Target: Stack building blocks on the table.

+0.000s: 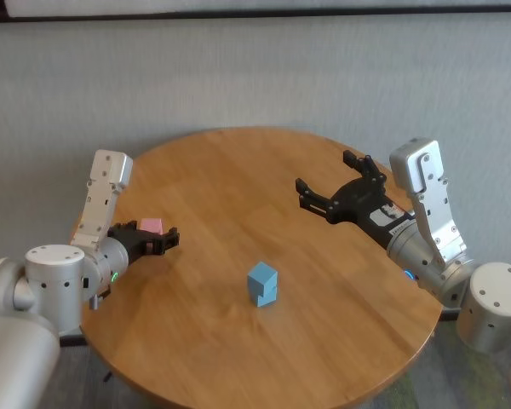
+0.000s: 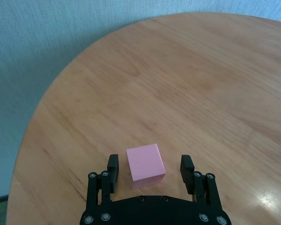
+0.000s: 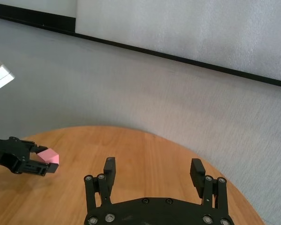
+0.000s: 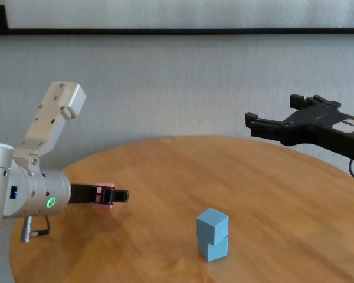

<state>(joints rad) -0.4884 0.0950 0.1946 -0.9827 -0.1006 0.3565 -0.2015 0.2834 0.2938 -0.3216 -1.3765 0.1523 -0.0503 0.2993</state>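
Tabletop [image 2: 187, 84]: pink cube [image 2: 145, 165] between left claw [image 2: 150, 169] fingers, seemingly untouched.

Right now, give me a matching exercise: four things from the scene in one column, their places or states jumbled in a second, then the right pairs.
Things:
1. small matte pink cube
2. upper light blue cube
3. right gripper
4. round orange-brown wooden table

Places or states:
A. stacked on another blue cube
B. raised in the air, open, holding nothing
C. carries all three cubes
D. between the left gripper's fingers, gaps on both sides

Pairs: 1-D, 2-A, 3-B, 4-C
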